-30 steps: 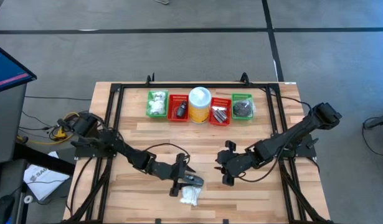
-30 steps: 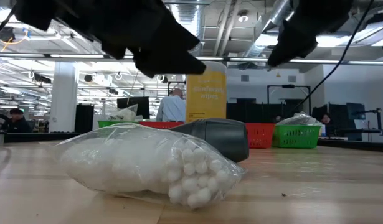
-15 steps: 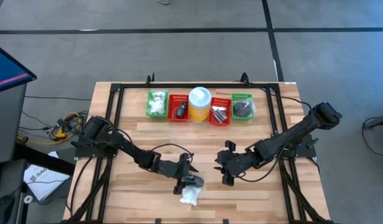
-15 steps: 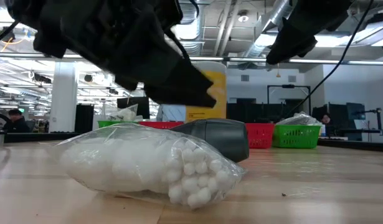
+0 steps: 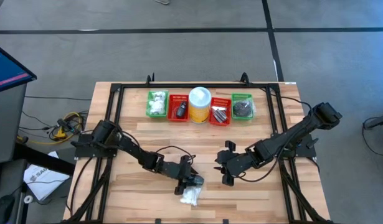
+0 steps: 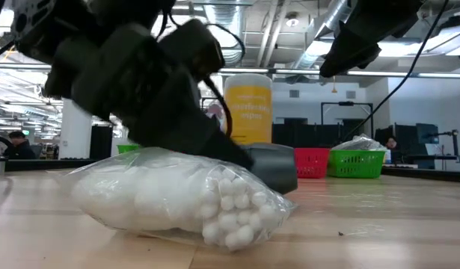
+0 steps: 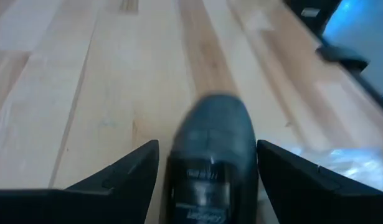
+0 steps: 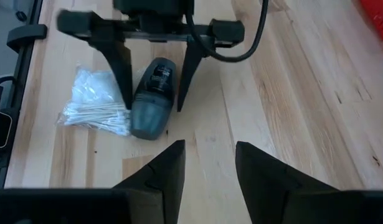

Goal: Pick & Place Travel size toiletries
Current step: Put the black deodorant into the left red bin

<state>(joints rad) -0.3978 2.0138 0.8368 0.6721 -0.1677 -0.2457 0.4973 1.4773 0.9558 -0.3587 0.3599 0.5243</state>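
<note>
A dark grey stick-shaped toiletry (image 8: 151, 102) lies on its side on the wooden table, near the front middle. A clear bag of white cotton swabs (image 8: 94, 106) lies right beside it; the low view shows this bag (image 6: 177, 194) up close. My left gripper (image 7: 207, 144) is open and low over the table. Its two fingers stand on either side of the dark toiletry (image 7: 213, 140), with a small gap on each side. My right gripper (image 8: 208, 155) is open and hangs above the table to the right of both items, with nothing between its fingers.
Along the far edge stand a green basket (image 5: 157, 104), a red basket (image 5: 179, 108), a yellow canister with a white lid (image 5: 199, 104), another red basket (image 5: 220, 111) and another green one (image 5: 242, 107). A black frame (image 5: 116, 93) borders the table.
My left gripper has come down and a little toward the table's right edge. Its open fingers have sunk to either side of the dark toiletry. The toiletry and the swab bag have stayed where they were.
</note>
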